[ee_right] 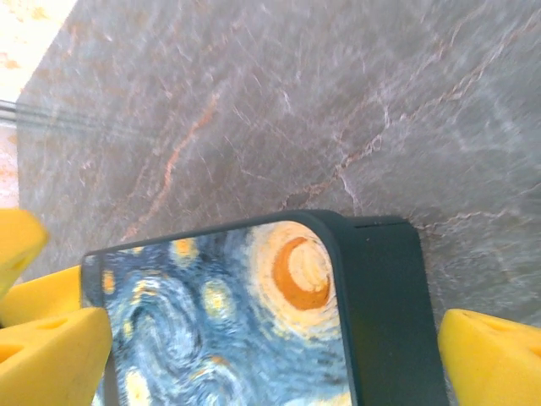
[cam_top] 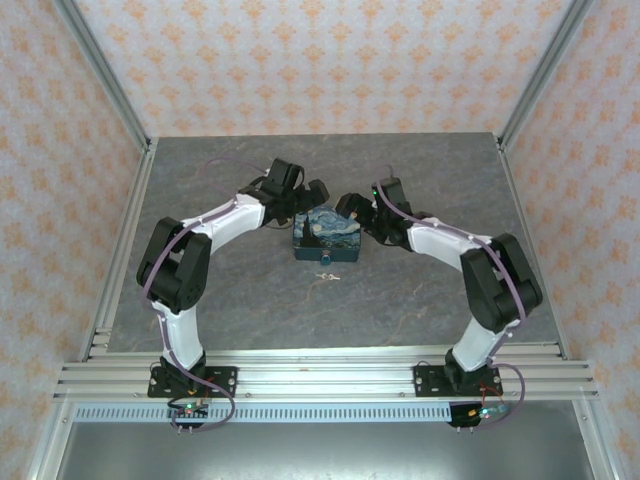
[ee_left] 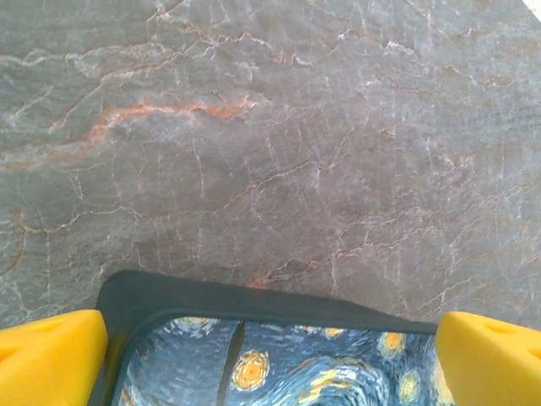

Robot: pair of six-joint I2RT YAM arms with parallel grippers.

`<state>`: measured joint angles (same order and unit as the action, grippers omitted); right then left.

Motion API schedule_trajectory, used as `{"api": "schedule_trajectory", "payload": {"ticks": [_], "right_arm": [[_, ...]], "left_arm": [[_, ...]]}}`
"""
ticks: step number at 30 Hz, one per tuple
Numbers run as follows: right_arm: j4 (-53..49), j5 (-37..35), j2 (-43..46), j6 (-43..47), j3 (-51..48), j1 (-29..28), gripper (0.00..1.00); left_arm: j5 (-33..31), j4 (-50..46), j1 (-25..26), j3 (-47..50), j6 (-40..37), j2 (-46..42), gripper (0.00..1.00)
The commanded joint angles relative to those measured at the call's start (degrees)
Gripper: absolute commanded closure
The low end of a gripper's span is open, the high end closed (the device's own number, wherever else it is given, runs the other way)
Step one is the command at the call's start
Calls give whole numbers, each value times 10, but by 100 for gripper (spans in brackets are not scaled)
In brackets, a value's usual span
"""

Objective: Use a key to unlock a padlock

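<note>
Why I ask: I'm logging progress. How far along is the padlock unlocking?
Done: nothing visible. In hand: the left hand and right hand are both open, straddling the patterned box; neither holds the key. Left to do: the key lies on the table in front of the box, so picking it up, fitting it into the padlock and turning it all remain.
</note>
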<state>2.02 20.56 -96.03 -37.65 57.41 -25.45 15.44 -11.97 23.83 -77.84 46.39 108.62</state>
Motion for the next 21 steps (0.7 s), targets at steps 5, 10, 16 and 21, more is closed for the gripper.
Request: {"api": "schedule_trajectory", "payload": {"ticks": [5,10,16,21], "right_arm": [[-41,-9,104,70,-78,4,1],[-140,44,162,154,-106,-42,9],[-250,13,124,239,-68,-132,28],[-276,-15,59,285,-22,-165,43]], "left_arm": [[-7,-3,-39,15,-18,-31,0],[-17,-8,-60,96,-45,-134,0],[-22,-30,-60,213,-35,-251,0],[-8,-13,-60,290,0,-312,0]]}}
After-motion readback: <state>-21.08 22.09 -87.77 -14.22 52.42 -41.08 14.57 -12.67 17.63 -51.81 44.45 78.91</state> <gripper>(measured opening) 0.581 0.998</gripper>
